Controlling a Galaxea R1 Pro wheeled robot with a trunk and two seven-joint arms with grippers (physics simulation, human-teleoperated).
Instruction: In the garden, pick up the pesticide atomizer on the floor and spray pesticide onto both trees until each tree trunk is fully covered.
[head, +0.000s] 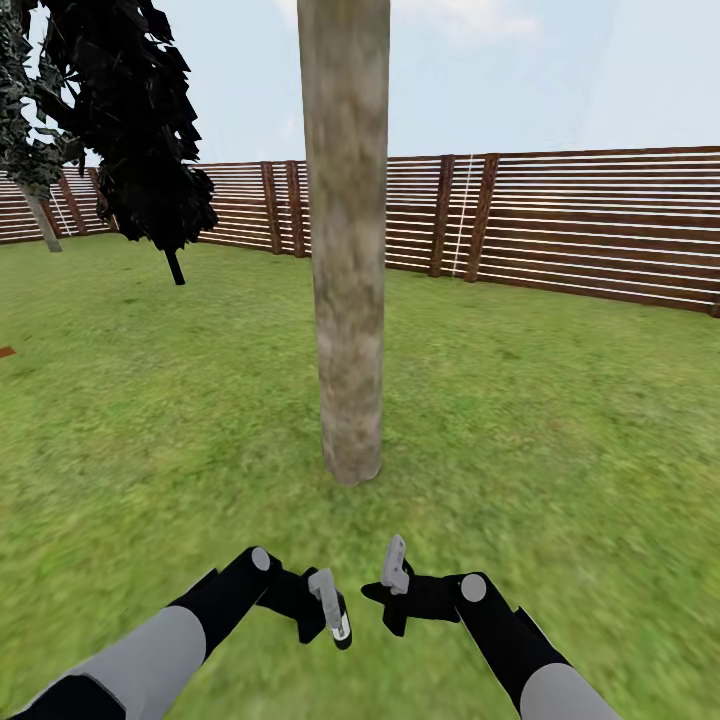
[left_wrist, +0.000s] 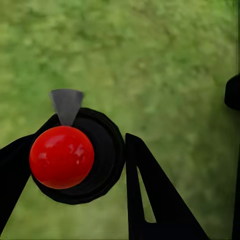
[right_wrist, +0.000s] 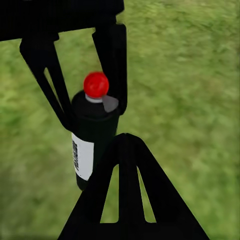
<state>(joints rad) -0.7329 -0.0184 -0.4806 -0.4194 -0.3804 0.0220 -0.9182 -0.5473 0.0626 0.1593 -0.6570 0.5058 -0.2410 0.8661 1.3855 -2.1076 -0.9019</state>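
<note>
The pesticide atomizer (head: 339, 617), a dark bottle with a white label band, a red ball cap and a grey nozzle, hangs low over the grass floor (head: 560, 420) in my left gripper (head: 330, 603), which is shut on it. The left wrist view looks down on the atomizer's red cap (left_wrist: 62, 156) between the black fingers (left_wrist: 150, 200). In the right wrist view the atomizer (right_wrist: 93, 137) is upright in the left gripper (right_wrist: 92, 115). My right gripper (head: 394, 578) is shut and empty, a hand's width to its right. One tree trunk (head: 345, 250), thick and pale, rises straight ahead.
A narrow black tree (head: 140, 120) stands at the back left, and a second pale trunk (head: 41, 222) stands far left by the fence. The red-brown slat fence (head: 600, 220) closes off the lawn behind. A small reddish object (head: 5, 352) lies at the left edge.
</note>
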